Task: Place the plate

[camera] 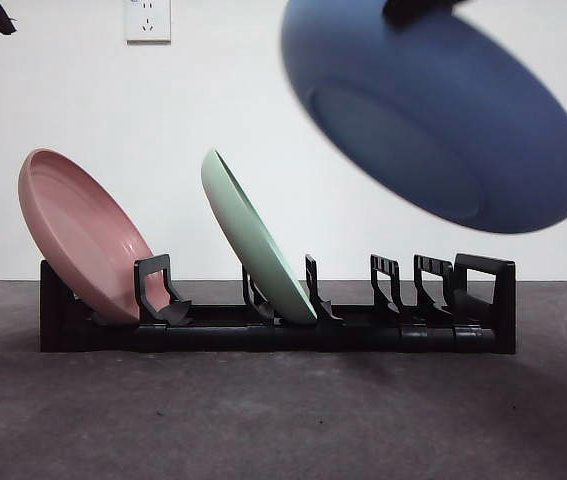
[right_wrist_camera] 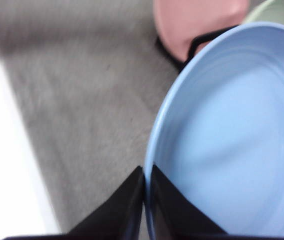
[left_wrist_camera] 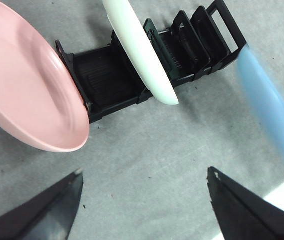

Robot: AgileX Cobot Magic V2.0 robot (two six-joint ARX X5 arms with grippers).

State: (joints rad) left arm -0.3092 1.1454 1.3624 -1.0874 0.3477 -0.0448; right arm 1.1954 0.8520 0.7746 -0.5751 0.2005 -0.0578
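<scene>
Both jaws of right gripper (right_wrist_camera: 146, 200) pinched tight on blue plate (camera: 443, 115) rim; plate tilted in air above rack's (camera: 283, 325) empty end slots, blurred, top cut off. Left gripper (left_wrist_camera: 144, 200) jaws wide apart, holding nothing, hovering clear. Pink plate (camera: 83, 235) and green plate (camera: 253, 235) lean in slots.

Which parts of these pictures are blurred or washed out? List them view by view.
Front view: the blue plate is smeared at its edges, while the rack and pink plate are sharp. Left wrist view: the blue plate's rim is a soft streak; a bright white patch sits at one corner. Right wrist view: the whole picture is soft, with a blown-out white strip along one side; the right tool grips the rim.
</scene>
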